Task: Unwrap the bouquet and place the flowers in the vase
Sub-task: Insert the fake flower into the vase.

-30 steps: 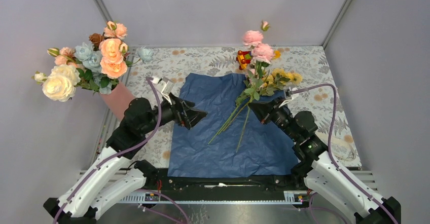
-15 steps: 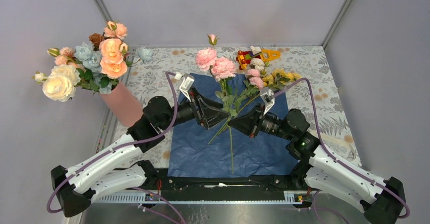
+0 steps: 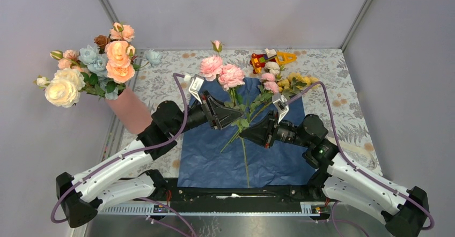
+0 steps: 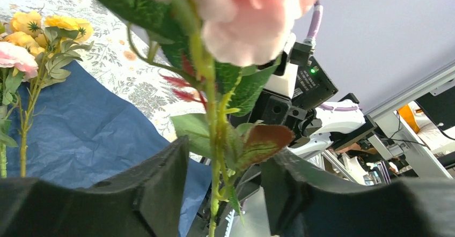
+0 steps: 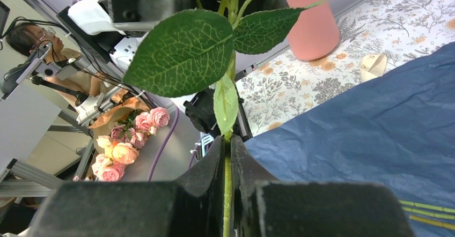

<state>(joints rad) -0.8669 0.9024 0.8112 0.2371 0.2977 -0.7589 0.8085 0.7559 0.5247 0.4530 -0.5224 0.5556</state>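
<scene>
Right wrist view showed our right gripper (image 5: 227, 151) squeezed shut on the pink rose stem (image 5: 228, 194), holding it up above the blue paper (image 5: 375, 124). Our left gripper (image 4: 225, 156) had its jaws open around that stem, ready to take it, we think. At the paper's far edge lay the other flowers (image 3: 287, 82). The vase (image 3: 129, 111) stood left of the paper.

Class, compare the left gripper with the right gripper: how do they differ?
The left gripper has its jaws apart around the rose stem; the right gripper is clamped shut on it. The left gripper sits nearer the blooms, the right gripper lower. Both meet at one stem.
</scene>
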